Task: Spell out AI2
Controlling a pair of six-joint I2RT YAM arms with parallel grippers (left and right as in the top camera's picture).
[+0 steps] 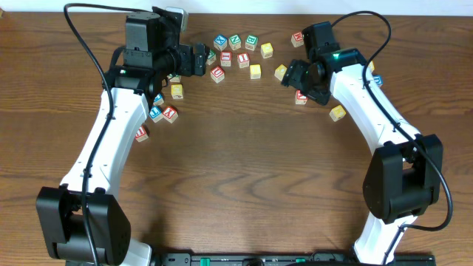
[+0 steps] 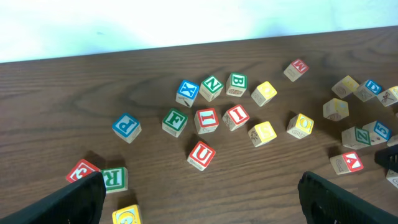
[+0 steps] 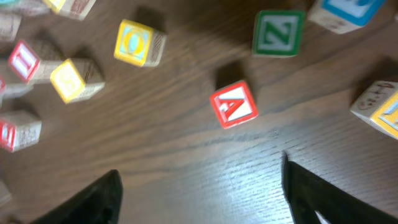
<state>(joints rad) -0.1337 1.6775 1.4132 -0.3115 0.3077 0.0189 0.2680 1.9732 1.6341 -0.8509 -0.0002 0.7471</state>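
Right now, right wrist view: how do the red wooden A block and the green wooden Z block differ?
Colour: the red wooden A block shows a red face, the green wooden Z block a green one. Pose: the A block sits turned to the frame, the Z block nearly square. Place: the A block lies nearer the right gripper than the Z block. Both are letter cubes flat on the table.

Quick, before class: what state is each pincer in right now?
Left pincer: open, holding nothing.
Right pincer: open, holding nothing; red A block lies ahead.
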